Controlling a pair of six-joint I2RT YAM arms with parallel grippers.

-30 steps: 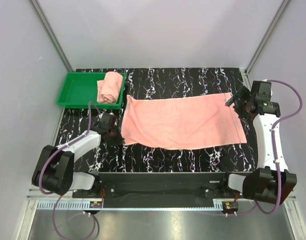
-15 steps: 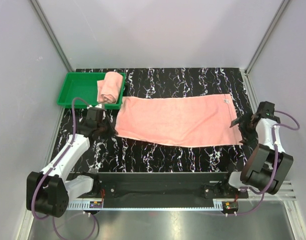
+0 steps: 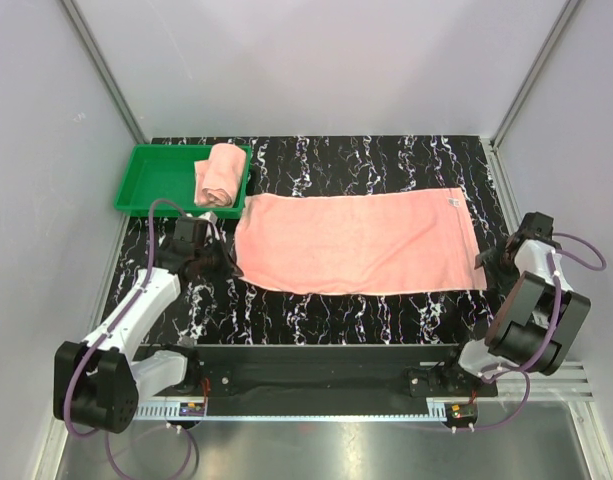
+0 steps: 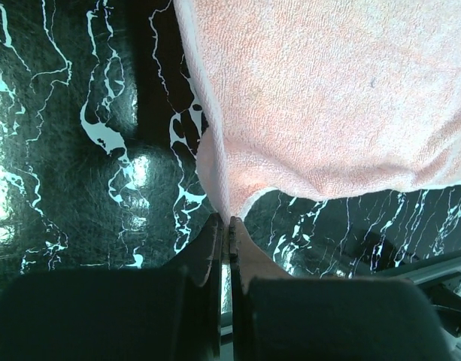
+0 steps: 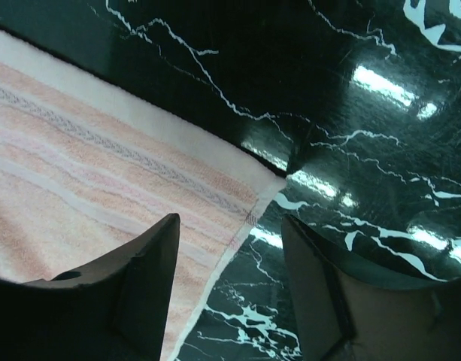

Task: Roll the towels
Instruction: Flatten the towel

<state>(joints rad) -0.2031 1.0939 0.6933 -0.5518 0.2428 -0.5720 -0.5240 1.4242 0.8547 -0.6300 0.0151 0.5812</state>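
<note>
A flat towel (image 3: 356, 242) lies spread on the black marbled table (image 3: 386, 160), its long side running from left to right, and a small white label (image 3: 451, 203) sits near its far right corner. A rolled towel (image 3: 221, 175) rests at the right end of the green tray (image 3: 156, 180); its underside is hidden. The left gripper (image 4: 225, 229) is closed tight on the near left corner of the flat towel. The cloth runs in between the two fingers, which hide how deep it goes. The right gripper (image 5: 230, 233) stands with jaws apart at the near right corner, one finger (image 5: 140, 263) over the striped end, the other over bare table, and it holds nothing. Whether these fingers touch the cloth I cannot tell. In the top view the fingertips of both grippers are dark against the table and hard to make out.
</note>
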